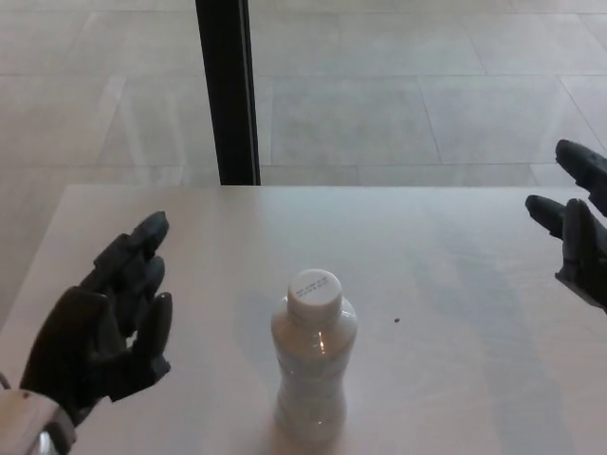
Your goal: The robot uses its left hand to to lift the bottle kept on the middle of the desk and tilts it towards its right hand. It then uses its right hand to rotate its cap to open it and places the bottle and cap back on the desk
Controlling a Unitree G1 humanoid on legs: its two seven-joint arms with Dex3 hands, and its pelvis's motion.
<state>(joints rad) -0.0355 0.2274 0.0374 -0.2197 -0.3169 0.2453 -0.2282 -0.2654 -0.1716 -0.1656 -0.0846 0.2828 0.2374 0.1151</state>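
Note:
A white plastic bottle stands upright near the front middle of the white desk, its white cap screwed on. My left hand hovers to the bottle's left, open, fingers spread and pointing away, well apart from the bottle. At the right edge of the picture my right hand shows only in part, open with fingers apart, holding nothing and far from the bottle.
A tiny dark speck lies on the desk right of the bottle. Beyond the desk's far edge runs a black vertical post in front of a pale tiled floor.

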